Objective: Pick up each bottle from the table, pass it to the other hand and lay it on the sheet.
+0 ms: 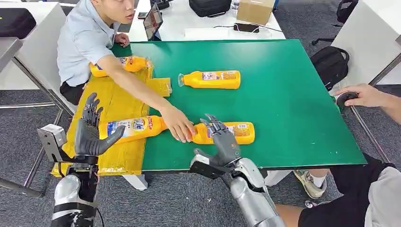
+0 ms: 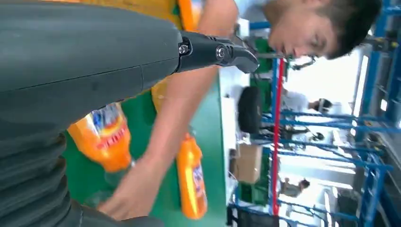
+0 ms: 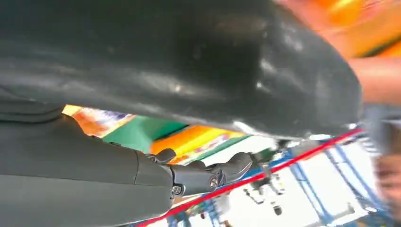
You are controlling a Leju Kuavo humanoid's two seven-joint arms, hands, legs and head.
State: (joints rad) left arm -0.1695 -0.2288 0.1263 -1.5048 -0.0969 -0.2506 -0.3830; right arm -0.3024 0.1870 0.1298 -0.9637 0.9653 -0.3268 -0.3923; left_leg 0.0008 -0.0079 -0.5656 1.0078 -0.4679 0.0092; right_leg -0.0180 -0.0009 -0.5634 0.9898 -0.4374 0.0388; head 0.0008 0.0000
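Lying at lower centre of the head view, an orange plastic bottle (image 1: 226, 133) sits under the right hand (image 1: 222, 139), fingers spread over it, grasp unclear. Left hand (image 1: 91, 130) raised, open, empty, over the yellow sheet (image 1: 113, 101).

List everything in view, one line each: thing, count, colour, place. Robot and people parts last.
bottles: four, orange, all lying down; far one on the sheet, near one across the sheet's edge, one on mid table, one at the near edge
yellow sheet: one, table's left part
green table: one, centre
backpack: one, black, floor at right
cardboard box: one, brown, white desk behind
person's hand: on the near bottles' necks
left hand: open, over the sheet
right hand: on the near-edge bottle, grip unclear
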